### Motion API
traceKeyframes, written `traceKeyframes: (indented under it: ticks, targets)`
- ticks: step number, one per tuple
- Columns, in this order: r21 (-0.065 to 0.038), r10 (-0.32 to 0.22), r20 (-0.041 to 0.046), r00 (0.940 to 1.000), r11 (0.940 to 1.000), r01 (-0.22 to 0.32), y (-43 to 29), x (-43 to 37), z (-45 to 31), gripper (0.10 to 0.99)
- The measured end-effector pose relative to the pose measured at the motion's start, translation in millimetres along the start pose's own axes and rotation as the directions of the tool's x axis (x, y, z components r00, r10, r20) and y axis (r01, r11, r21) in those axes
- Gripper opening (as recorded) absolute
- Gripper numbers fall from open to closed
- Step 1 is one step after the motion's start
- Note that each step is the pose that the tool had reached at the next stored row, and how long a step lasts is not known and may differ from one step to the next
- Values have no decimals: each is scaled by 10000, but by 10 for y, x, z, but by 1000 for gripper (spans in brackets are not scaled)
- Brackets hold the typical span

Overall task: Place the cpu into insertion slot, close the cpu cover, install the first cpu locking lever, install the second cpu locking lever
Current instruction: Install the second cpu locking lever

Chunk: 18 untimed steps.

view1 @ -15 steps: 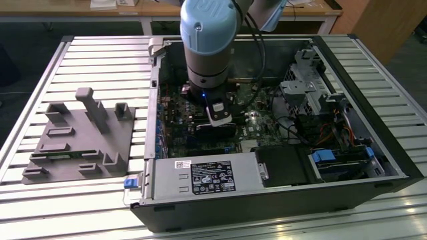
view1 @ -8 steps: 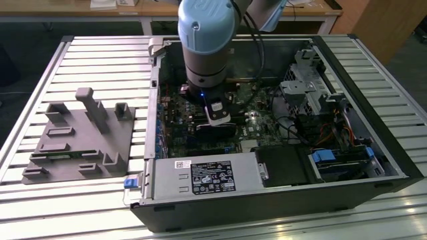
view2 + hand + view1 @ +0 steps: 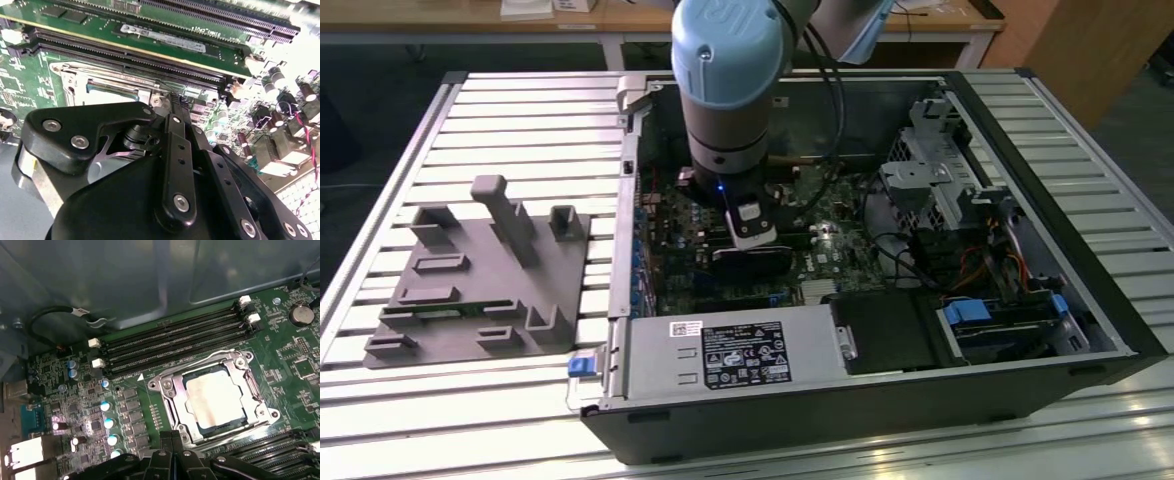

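The cpu (image 3: 216, 399) is lying under the closed cover (image 3: 167, 390); lever step is pending; gripper (image 3: 172, 460) shut and empty.

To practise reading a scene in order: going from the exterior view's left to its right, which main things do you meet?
Grey fixture block on the slatted table → blue clip at the computer case corner → robot arm over the green motherboard → blue drive-bay latches.
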State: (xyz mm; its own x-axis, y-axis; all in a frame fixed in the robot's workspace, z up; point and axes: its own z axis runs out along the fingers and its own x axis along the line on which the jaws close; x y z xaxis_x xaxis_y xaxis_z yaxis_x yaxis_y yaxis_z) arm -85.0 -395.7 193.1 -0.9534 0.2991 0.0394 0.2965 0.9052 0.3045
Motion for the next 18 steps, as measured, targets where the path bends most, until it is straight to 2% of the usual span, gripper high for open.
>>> traceKeyframes:
  ticks: [10,13,18]
  targets:
    - [2,-2,4,10000,10000,2,-7,0,30,106]
    - [3,-2,6,10000,10000,2,8,2,-15,106]
    - [36,-4,17,10000,10000,4,48,7,-137,106]
